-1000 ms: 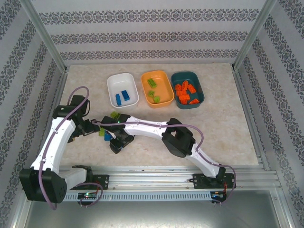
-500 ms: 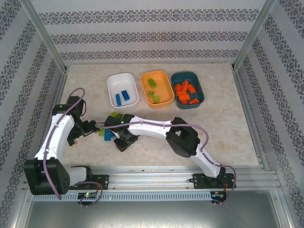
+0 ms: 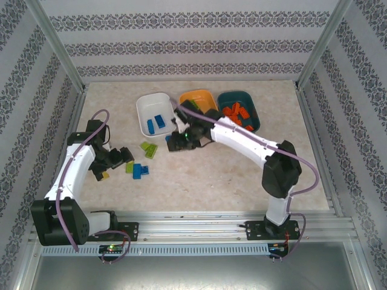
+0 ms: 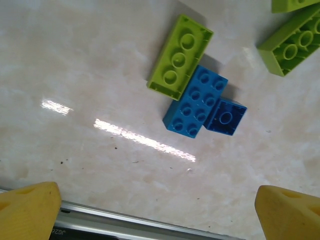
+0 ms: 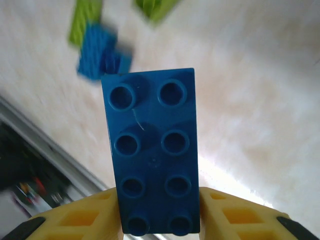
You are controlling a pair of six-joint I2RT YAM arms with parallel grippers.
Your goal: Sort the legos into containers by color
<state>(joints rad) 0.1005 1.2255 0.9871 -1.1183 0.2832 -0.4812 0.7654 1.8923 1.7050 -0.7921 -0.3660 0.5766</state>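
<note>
Right pincer (image 5: 157, 222) clamps a glossy dark-blue eight-stud brick (image 5: 150, 145), background blurred; left pincer (image 4: 160, 212) spread wide over smooth marbled surface (image 4: 75, 65); arm (image 3: 242, 139) hides part of orange dish (image 3: 202, 96).

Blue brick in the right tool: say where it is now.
Right wrist view, centre: the blue brick is clamped in the right tool. From above, that tool hangs just in front of the gap between the white dish and orange dish.

- The right arm (image 3: 242, 138) covers the orange dish's (image 3: 196, 95) near half.
- From the right wrist, loose legos (image 5: 97, 52) beyond the blue lego (image 5: 152, 150) are blurred.
</note>
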